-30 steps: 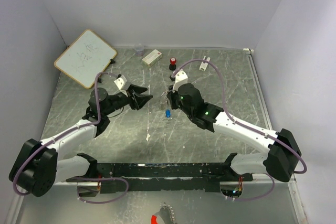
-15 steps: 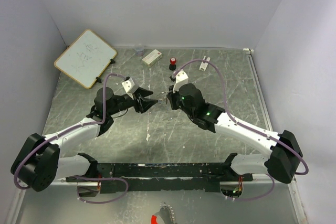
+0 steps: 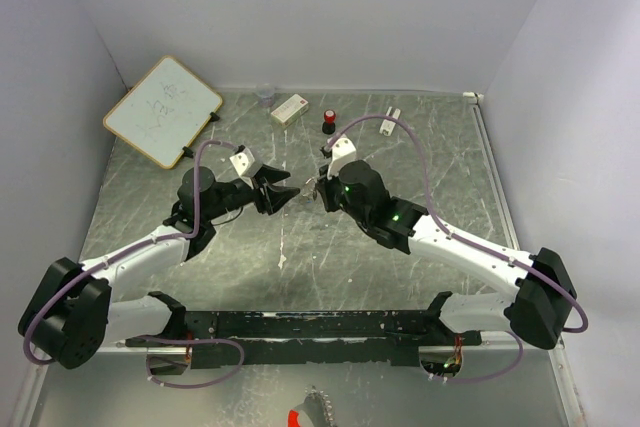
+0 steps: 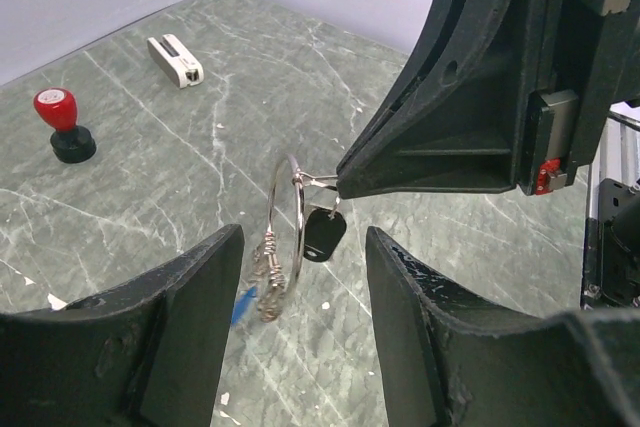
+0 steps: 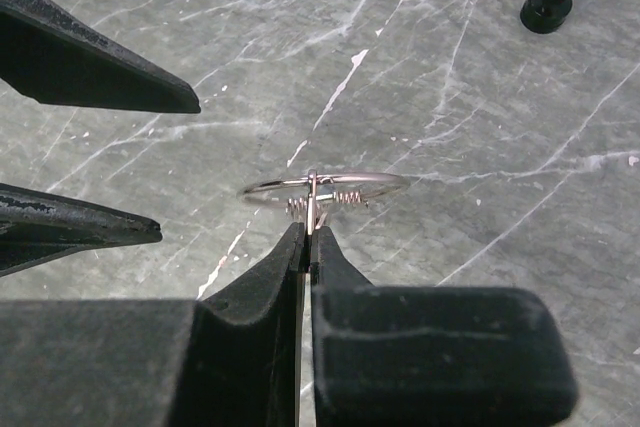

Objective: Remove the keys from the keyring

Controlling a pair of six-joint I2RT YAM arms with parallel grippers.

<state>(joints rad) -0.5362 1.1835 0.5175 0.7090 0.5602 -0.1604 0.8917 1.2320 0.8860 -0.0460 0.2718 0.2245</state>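
Note:
My right gripper (image 3: 314, 187) is shut on the top of the keyring (image 4: 286, 215), a thin silver loop that hangs edge-on above the table; from the right wrist view the keyring (image 5: 325, 187) shows as a thin oval just past the shut tips (image 5: 307, 232). A black-headed key (image 4: 325, 234) hangs just under those tips. A blue-headed key (image 4: 243, 304) and silver coiled pieces (image 4: 267, 272) hang at the loop's bottom. My left gripper (image 4: 304, 239) is open, its fingertips just short of the ring, not touching it. It also shows in the top view (image 3: 284, 193).
A red-and-black knob (image 3: 328, 123) stands behind the grippers, also in the left wrist view (image 4: 62, 125). A white box (image 3: 289, 108), a small white clip (image 3: 389, 124), a little cup (image 3: 265, 95) and a whiteboard (image 3: 162, 110) lie along the back.
My left gripper has edged right, toward the hanging keyring, and is now just short of it. The right gripper has held the ring almost still. The blue key is now hidden in the top view.

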